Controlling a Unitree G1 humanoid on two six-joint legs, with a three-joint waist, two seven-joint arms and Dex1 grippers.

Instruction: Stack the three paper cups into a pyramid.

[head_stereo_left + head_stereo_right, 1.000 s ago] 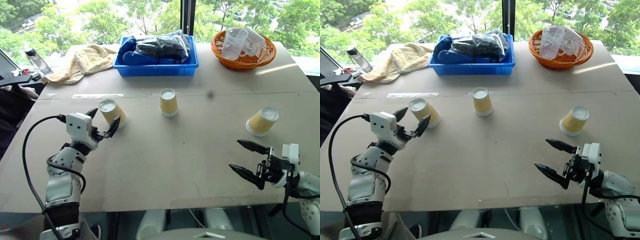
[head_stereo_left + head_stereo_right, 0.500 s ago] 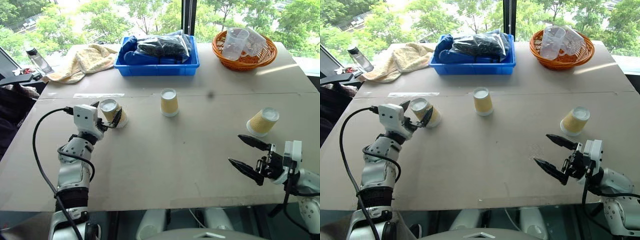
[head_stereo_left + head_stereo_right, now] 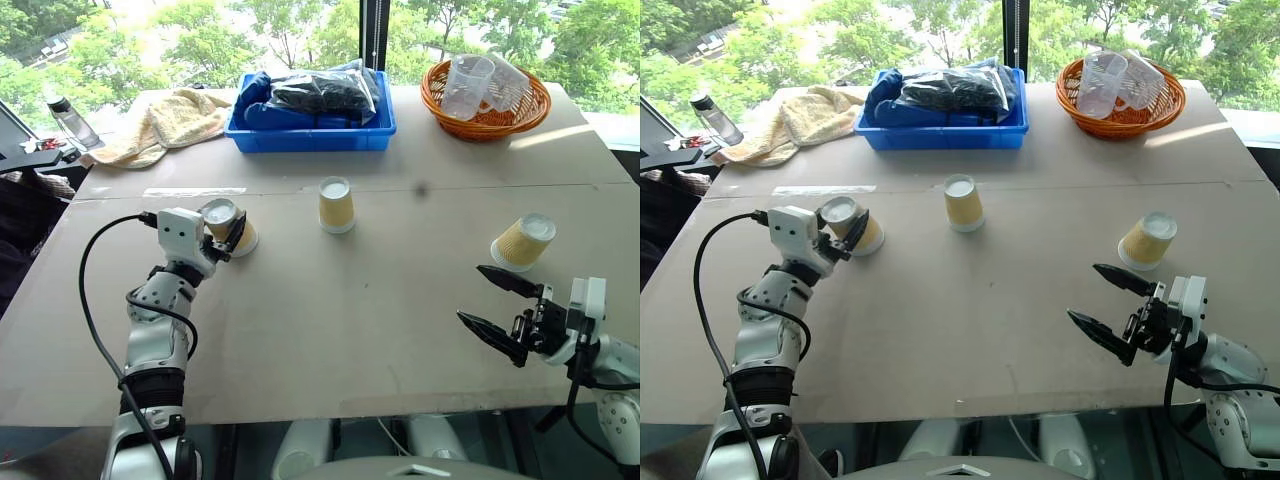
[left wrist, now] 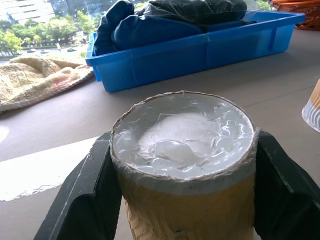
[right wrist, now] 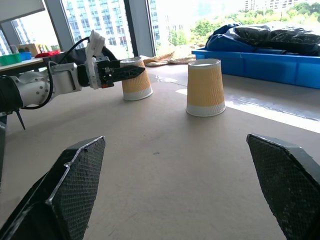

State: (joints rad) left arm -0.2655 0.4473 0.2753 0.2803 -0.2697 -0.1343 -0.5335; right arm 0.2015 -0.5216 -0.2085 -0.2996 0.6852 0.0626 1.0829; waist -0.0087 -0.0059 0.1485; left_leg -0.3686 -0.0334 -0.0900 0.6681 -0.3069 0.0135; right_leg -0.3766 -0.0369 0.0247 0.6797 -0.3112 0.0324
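Three paper cups stand upside down, well apart, on a table (image 3: 330,330): left cup (image 3: 228,224), middle cup (image 3: 336,204), right cup (image 3: 523,241). Left gripper (image 3: 224,237) clamps the left cup (a finger on each side). Right gripper (image 3: 495,306) gapes wide, holding nothing.

The lower part of the left paper cup (image 4: 183,170) is cut off by the picture's edge between the black fingers (image 4: 85,200).
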